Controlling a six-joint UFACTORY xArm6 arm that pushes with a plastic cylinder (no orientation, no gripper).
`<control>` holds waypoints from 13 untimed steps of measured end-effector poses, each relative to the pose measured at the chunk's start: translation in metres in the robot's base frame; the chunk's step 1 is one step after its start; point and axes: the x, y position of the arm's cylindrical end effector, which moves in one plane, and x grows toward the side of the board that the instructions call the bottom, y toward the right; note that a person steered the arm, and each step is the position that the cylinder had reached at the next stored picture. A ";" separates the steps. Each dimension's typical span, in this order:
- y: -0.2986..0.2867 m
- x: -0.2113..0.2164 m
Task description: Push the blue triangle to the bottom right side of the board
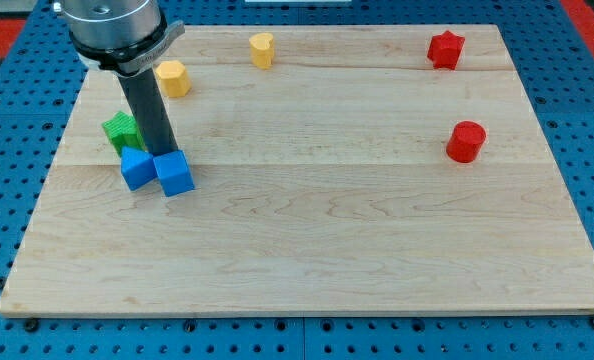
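Camera view: my tip [163, 152] touches two blue blocks [157, 171].

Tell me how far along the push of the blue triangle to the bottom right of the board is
Barely begun. Nothing looks done: both blue blocks sit touching at the board's left side; I cannot tell which one is the triangle. In hand: my tip stands just behind them, beside the green block. Left: nearly the whole slide across toward the view's bottom right.

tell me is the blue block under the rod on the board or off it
On the board. The blue block sits flat on the wood at the view's left, my tip against its top edge.
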 end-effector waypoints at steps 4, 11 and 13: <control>-0.081 0.016; 0.145 0.053; 0.019 0.053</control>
